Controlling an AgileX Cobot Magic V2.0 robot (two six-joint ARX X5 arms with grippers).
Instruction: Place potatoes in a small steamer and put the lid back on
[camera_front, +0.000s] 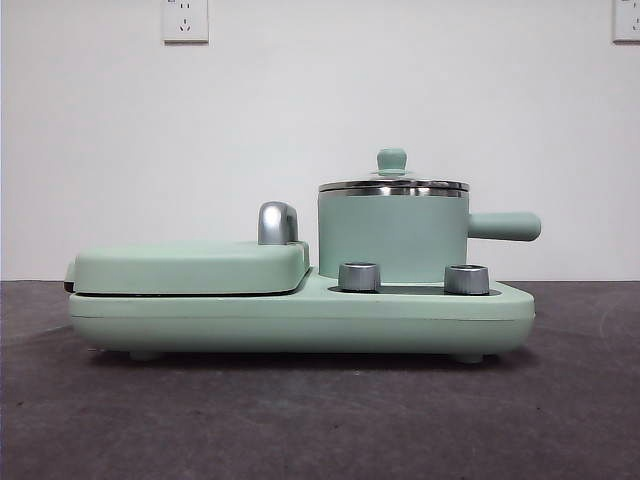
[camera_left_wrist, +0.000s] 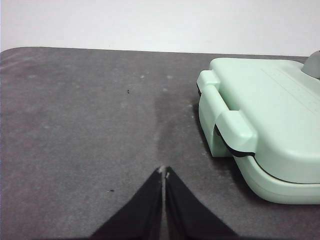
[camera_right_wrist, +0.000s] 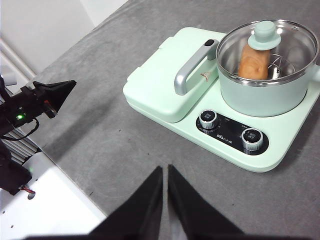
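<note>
Potato (camera_right_wrist: 251, 63) is seen through the glass lid (camera_right_wrist: 267, 50), standing tilted inside the small steamer (camera_right_wrist: 265, 90) on what looks like a wire rack. The lid is seated level on the steel rim of the pot, its mint knob (camera_front: 391, 160) upright at the centre, so that the vessel is closed for steaming. The steamer itself is set on the round station of the mint cooker base (camera_front: 300, 320), behind the two dials (camera_right_wrist: 208, 120), with its straight handle (camera_front: 505, 226) pointing outward from the griddle side; this keeps the handle reachable and the pot held over its heating spot. Beside it the flat griddle cover (camera_front: 190, 266) is shut, its chrome handle (camera_right_wrist: 192, 72) next to the pot.

From this layout the task is judged to be done, with nothing left to be carried.

The right claw (camera_right_wrist: 165, 172) is pressed together, holds nothing, and is kept above the counter (camera_right_wrist: 105, 130), well apart from the steamer, which lies ahead of it beyond the dials. The left claw (camera_left_wrist: 163, 173) is likewise pressed together and empty, hung over bare counter near the far end of the griddle cover, with the steamer out of its view. Neither claw is seen in the front view, so both are taken to be waiting.
</note>
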